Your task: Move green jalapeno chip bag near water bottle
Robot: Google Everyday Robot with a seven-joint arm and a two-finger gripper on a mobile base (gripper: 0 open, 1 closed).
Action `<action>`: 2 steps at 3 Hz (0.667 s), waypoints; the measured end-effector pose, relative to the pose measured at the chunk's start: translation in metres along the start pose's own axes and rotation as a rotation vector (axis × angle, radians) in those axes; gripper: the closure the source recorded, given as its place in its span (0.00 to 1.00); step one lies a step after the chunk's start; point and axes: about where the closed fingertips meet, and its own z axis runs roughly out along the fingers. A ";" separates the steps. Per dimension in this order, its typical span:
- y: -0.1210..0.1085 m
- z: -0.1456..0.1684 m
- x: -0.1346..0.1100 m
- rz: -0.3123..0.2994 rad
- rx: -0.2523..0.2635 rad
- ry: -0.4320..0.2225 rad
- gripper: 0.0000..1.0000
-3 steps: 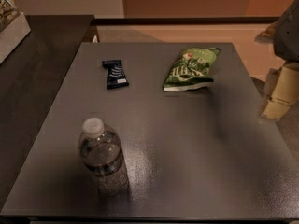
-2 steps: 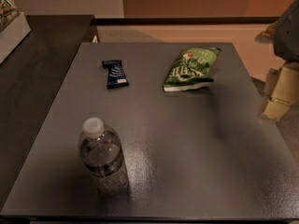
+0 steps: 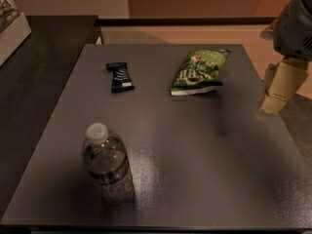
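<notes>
Approach: gripper (image 3: 279,87) hangs beside the desk (image 3: 209,150), fully open; next, grasp green jalapeno chip bag (image 3: 199,72), far from water bottle (image 3: 106,162).

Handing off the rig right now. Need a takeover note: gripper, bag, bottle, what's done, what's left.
Gripper: at the table's right edge, apart from the chip bag.
Chip bag: lying flat, far right part of the table.
Water bottle: upright, near left.
Blue wrapper: far left, not part of the job.
Done: nothing; bag not yet grasped.
Left: reach, grasp the bag, set it beside the bottle.
</notes>
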 end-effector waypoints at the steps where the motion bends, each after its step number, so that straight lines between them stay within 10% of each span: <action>1: -0.019 0.025 -0.011 0.088 0.024 -0.022 0.00; 2: -0.042 0.049 -0.024 0.233 0.057 -0.072 0.00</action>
